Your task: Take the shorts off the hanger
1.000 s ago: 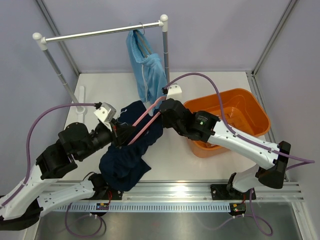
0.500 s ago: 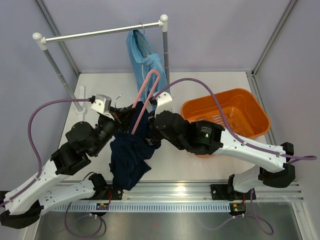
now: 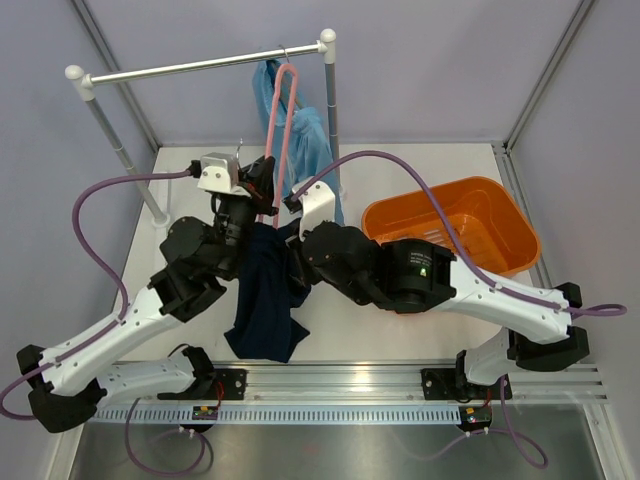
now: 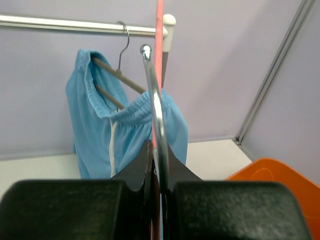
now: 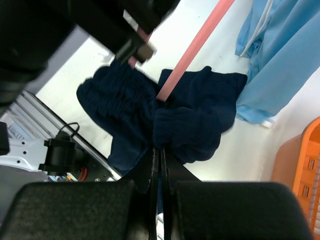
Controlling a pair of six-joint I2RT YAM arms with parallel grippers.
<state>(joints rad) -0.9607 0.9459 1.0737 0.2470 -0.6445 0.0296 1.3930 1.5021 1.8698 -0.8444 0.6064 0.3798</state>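
Observation:
My left gripper [image 3: 262, 190] is shut on the metal hook [image 4: 152, 100] of a pink hanger [image 3: 283, 130] and holds it upright and high, near the rail; in the left wrist view [image 4: 156, 150] the hook is clamped between the jaws. The dark navy shorts [image 3: 265, 300] hang off the hanger's lower end in a bunch. My right gripper [image 3: 290, 262] is shut on the bunched navy cloth [image 5: 190, 120], beside the pink bar [image 5: 195, 47]. The light sky-blue shorts [image 3: 310, 140] hang on a wooden hanger [image 4: 117, 82] from the rail.
A white clothes rail [image 3: 200, 65] on two posts stands across the back. An orange basket [image 3: 500, 215] sits at the right, also at the left wrist view's corner [image 4: 270, 175]. The metal frame rail [image 3: 400, 385] runs along the near edge.
My left arm has lifted the pink hanger up and back toward the rail. The navy shorts have been drawn out and now hang higher. My right gripper has moved left, still holding the cloth.

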